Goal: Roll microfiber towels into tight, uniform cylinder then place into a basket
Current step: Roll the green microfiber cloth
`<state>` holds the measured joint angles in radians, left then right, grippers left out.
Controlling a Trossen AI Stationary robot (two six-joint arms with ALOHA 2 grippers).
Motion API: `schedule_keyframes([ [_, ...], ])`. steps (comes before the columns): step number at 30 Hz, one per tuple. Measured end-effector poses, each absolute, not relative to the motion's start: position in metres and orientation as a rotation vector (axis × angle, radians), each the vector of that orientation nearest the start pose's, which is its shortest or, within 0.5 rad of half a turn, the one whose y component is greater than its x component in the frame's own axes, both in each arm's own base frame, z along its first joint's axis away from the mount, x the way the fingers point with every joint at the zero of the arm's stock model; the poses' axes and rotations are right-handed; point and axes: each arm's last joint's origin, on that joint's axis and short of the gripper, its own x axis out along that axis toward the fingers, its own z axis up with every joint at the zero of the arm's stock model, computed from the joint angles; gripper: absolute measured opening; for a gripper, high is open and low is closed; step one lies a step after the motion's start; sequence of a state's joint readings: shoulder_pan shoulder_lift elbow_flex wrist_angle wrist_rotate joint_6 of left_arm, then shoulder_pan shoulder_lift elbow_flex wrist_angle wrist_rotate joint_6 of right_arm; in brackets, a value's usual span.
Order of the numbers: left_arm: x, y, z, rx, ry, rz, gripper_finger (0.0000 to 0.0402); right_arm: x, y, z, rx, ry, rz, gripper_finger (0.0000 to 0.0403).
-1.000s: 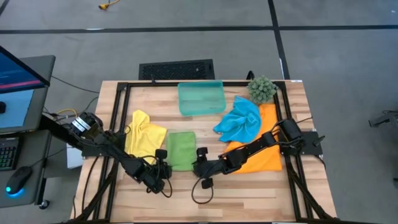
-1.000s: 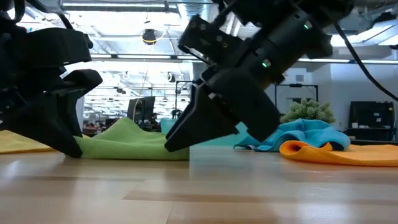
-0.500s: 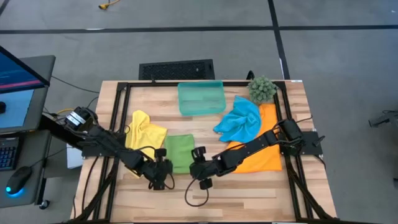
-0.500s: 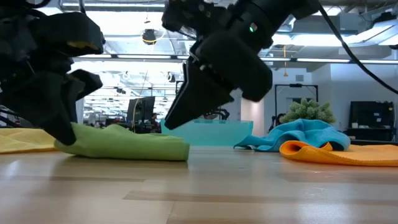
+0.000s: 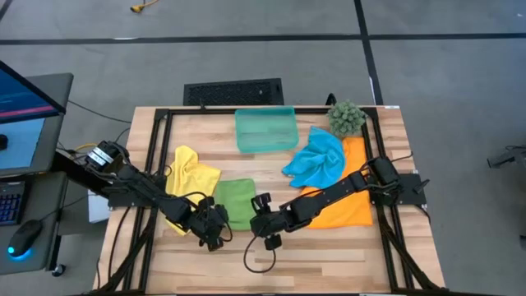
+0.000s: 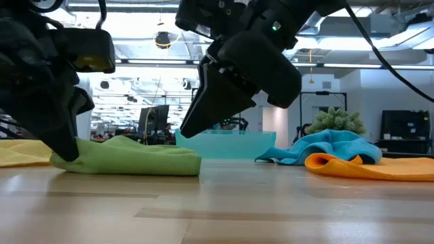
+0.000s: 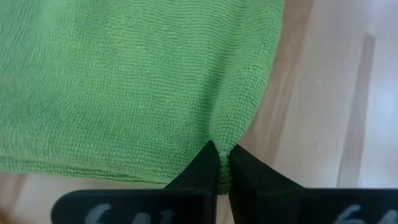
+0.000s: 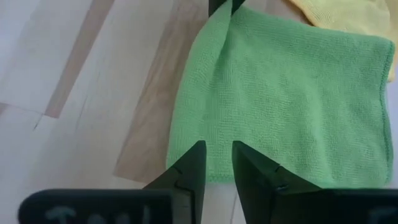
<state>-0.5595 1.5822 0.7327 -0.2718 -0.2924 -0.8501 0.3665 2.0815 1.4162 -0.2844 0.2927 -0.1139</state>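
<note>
A bright green towel [image 5: 238, 201] lies folded flat near the table's middle front. My left gripper [image 5: 215, 232] is at its near left corner, shut on the cloth [image 7: 124, 74]. My right gripper [image 8: 216, 168] hovers just above the towel's near right corner [image 8: 199, 168]. Its fingers stand a narrow gap apart and, in the low view, its tip [image 6: 186, 132] is clear of the cloth. The yellow towel [image 5: 191, 174], the sky blue towel [image 5: 316, 160] and the orange towel [image 5: 345, 210] lie crumpled on the table. The teal basket [image 5: 265, 130] stands at the far middle. My left gripper pinches the green towel's near left corner [image 7: 225, 140] between its two fingers. The fingers slant down from the table's near left. The cloth puckers at the fingertips, and a ridge [image 8: 214, 50] runs out from them. The rest of the towel [image 6: 135, 157] lies on the table.
A spiky green plant ball [image 5: 346, 117] sits at the far right corner beside the blue towel. A black frame [image 5: 152, 156] runs around the wooden top. Bare wood [image 5: 329, 255] stretches along the near edge.
My right gripper has lifted off the green towel's right end and now hangs above it. My left gripper has rolled its wrist and risen a little while staying shut on the left corner. The towel's raised hump has settled flatter.
</note>
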Motion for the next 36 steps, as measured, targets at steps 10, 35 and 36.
schedule_keyframes([
  [10, 0.239, -0.13, 0.137, -0.424, 1.031, 0.261, 0.0007, 0.405, 0.166, 0.144, -0.475, 0.891, 0.363, 0.0103],
  [35, 0.239, -0.131, 0.138, -0.399, 1.037, 0.224, 0.0008, 0.412, 0.17, 0.114, -0.602, 0.882, 0.299, 0.0228],
  [36, 0.239, -0.131, 0.138, -0.399, 1.038, 0.224, 0.0008, 0.412, 0.17, 0.115, -0.599, 0.881, 0.291, 0.0228],
])
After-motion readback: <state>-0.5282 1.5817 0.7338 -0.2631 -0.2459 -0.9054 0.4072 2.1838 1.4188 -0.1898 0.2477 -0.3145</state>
